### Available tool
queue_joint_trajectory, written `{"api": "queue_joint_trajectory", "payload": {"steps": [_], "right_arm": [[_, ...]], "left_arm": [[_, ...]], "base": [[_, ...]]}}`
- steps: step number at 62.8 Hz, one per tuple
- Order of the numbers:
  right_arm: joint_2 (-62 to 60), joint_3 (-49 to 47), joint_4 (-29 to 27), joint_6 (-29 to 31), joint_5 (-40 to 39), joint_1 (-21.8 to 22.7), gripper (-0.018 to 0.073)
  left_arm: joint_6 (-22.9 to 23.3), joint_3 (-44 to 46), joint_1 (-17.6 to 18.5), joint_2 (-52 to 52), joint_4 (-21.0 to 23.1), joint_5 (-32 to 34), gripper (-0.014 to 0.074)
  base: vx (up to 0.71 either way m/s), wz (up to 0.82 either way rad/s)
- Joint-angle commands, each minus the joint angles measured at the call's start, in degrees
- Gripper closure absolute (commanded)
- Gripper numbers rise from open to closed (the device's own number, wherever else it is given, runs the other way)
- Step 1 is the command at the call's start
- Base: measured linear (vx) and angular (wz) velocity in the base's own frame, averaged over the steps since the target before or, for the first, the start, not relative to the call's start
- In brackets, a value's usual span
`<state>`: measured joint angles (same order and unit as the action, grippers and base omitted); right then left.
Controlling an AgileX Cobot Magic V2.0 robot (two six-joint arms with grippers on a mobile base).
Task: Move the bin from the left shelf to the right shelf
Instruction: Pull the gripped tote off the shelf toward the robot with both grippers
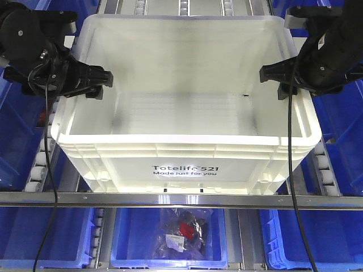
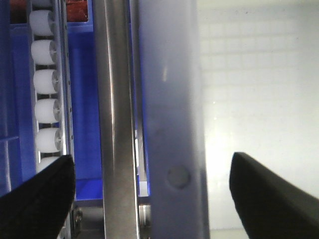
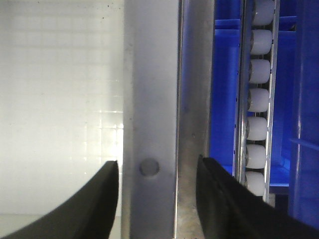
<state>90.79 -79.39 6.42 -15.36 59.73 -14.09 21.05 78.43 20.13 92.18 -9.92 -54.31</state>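
Note:
The bin point(image 1: 187, 161), a large white tote printed "Totelife 521", sits on the roller shelf in the middle of the front view. My left gripper point(image 1: 101, 82) hovers over its left rim point(image 2: 172, 99). It is open wide, one finger outside the rim and one over the bin's inside. At the right rim point(image 3: 149, 74), my right gripper point(image 1: 271, 75) straddles the wall with a narrower gap. Its inner finger point(image 3: 99, 199) is close to the rim, and its outer finger point(image 3: 224, 199) stands apart over the metal rail. Neither gripper point(image 2: 152, 164) point(image 3: 157, 164) clamps the bin.
Blue bins point(image 1: 17, 136) point(image 1: 340, 130) flank the tote on both sides. White roller tracks point(image 2: 45, 99) point(image 3: 259, 99) and metal rails point(image 2: 117, 124) run beside its walls. A metal front bar point(image 1: 181, 199) crosses below it. A lower blue bin point(image 1: 136, 238) holds bagged items.

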Motion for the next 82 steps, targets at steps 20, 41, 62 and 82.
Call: {"api": "queue_joint_trajectory", "payload": {"steps": [20,41,62,82], "right_arm": [[-1.84,-1.63,0.62,0.15,0.06,-0.13,0.0380],[-1.84,-1.63,0.62,0.15,0.26,-0.13,0.0482],[-2.37,-1.63,0.62,0.15,-0.91,-0.13,0.0546],[-6.77,-1.63,0.62,0.15,-2.32,-0.13,0.0565]], "left_arm": [[0.17,1.87,0.26,-2.24,-0.13,0.29,0.0173],[0.17,1.87,0.26,-2.24,0.98,-0.91,0.0437],[-2.39,1.87,0.26,-2.44,3.48,-0.68,0.0547],[-2.60,1.87,0.26,-6.81,3.76,0.99,0.0561]], "base": [[0.00,0.00],[0.00,0.00],[0.00,0.00],[0.00,0.00]]}}
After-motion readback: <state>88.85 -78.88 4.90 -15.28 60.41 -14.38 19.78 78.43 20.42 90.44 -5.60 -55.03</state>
